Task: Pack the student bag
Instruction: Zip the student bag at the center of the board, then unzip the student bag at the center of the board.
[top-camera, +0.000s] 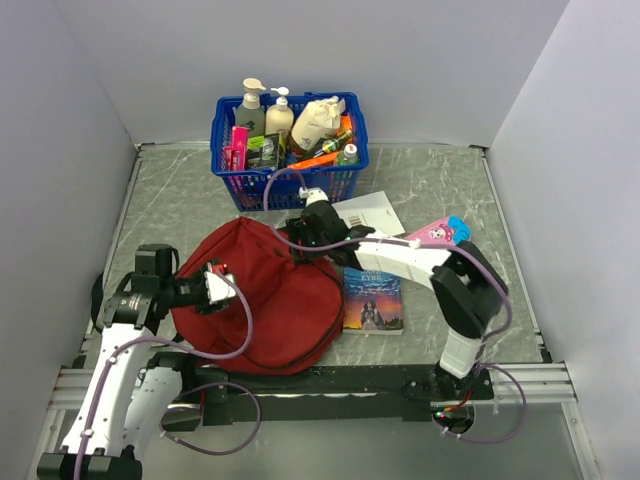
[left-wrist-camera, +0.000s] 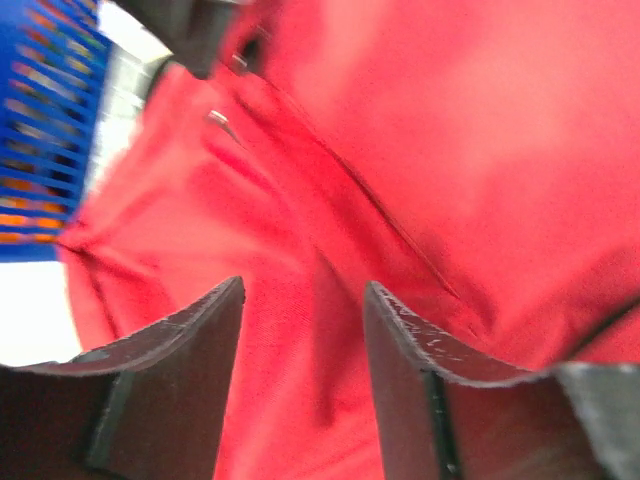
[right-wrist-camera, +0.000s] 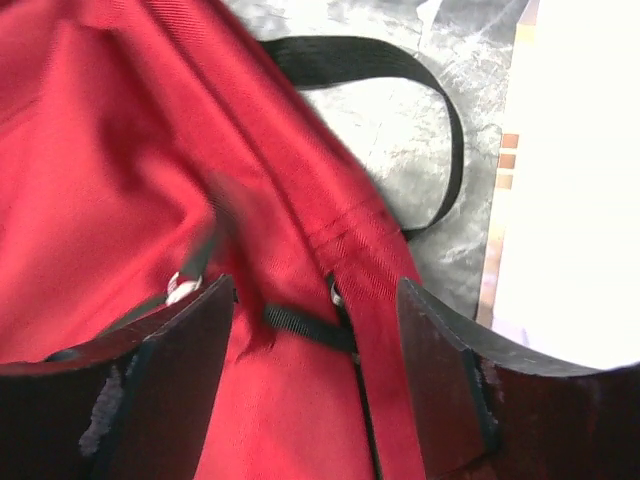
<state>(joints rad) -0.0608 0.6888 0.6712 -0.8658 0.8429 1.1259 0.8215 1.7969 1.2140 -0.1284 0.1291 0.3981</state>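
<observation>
The dark-red student bag (top-camera: 265, 295) lies flat on the table in front of the arms. It fills the left wrist view (left-wrist-camera: 420, 130) and most of the right wrist view (right-wrist-camera: 120, 180). My left gripper (top-camera: 222, 285) sits over the bag's left side, jaws open, red fabric between the fingertips (left-wrist-camera: 215, 330). My right gripper (top-camera: 300, 232) is over the bag's far right edge, jaws open, above a black zipper pull strap (right-wrist-camera: 300, 325). The bag's black carry loop (right-wrist-camera: 400, 70) lies on the table.
A blue plastic basket (top-camera: 285, 180) of bottles stands at the back. A paperback book (top-camera: 372, 298) lies right of the bag. A white sheet (top-camera: 372, 212) and a pink and blue pouch (top-camera: 440, 232) lie behind the right arm.
</observation>
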